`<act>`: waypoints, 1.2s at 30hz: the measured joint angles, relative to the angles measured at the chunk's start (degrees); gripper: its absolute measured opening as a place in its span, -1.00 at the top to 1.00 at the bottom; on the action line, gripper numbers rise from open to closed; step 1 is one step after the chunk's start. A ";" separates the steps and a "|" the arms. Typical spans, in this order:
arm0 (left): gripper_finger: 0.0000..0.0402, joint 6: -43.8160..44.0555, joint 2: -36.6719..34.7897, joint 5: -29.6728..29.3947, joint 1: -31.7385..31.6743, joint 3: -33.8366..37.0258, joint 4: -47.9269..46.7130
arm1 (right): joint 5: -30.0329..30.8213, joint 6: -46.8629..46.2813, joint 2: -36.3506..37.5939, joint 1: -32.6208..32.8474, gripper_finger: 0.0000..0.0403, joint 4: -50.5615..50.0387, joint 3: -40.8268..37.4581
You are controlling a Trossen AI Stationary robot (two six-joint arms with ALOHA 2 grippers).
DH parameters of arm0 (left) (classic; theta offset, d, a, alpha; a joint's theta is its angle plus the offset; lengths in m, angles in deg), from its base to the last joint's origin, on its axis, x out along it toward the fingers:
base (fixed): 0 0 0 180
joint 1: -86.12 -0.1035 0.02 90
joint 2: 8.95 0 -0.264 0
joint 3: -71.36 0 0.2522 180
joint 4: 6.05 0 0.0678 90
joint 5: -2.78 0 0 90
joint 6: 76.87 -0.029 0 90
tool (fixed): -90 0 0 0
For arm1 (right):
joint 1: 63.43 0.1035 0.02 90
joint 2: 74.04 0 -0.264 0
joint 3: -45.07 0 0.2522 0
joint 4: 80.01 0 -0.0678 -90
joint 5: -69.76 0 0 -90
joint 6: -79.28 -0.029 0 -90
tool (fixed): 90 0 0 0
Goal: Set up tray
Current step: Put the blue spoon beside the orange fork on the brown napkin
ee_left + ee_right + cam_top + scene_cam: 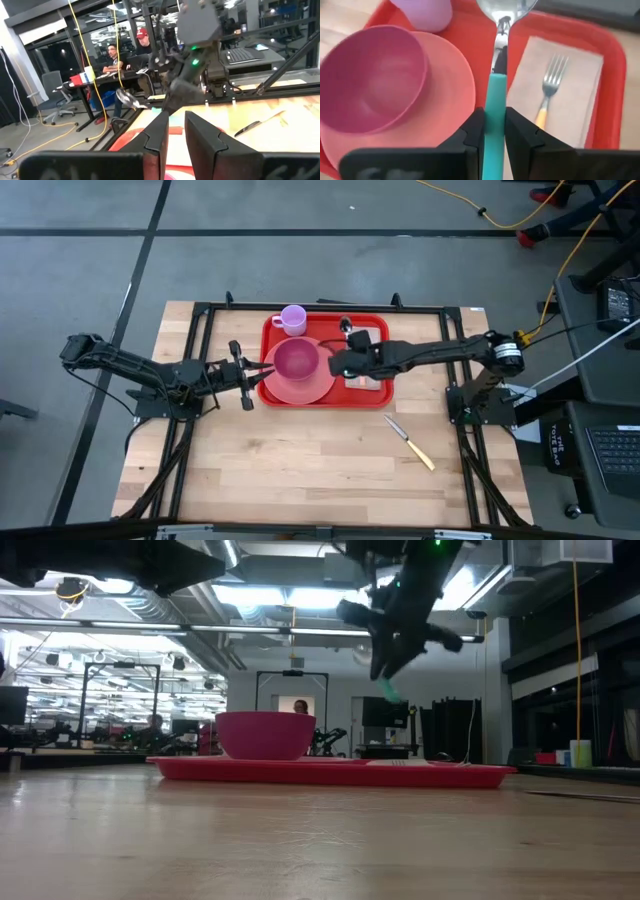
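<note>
Tray [374, 393] sits mid-table, mostly hidden under your plate [316, 388], bowl [296, 361] and napkin. Your right gripper [494, 131] clamps a teal-handled spoon [500, 30] above it. The left gripper [243, 376] waits beside the tray's edge, fingers nearly together, holding nothing.

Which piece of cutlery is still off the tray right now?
The knife, lying on the bare wood near the right arm's base. The fork rests on the napkin in the tray; the spoon is in the right gripper.

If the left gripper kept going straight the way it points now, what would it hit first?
Probably the right arm: the left gripper sits just outside the red tray's edge, pointing across it, with the pink plate and bowl beyond. It is well above the table, so it would pass over them.
</note>
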 joint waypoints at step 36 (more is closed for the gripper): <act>0.73 0.00 0.00 0.20 0.00 0.00 1.77 | -20.20 -1.78 -0.21 -11.76 0.72 28.48 -21.43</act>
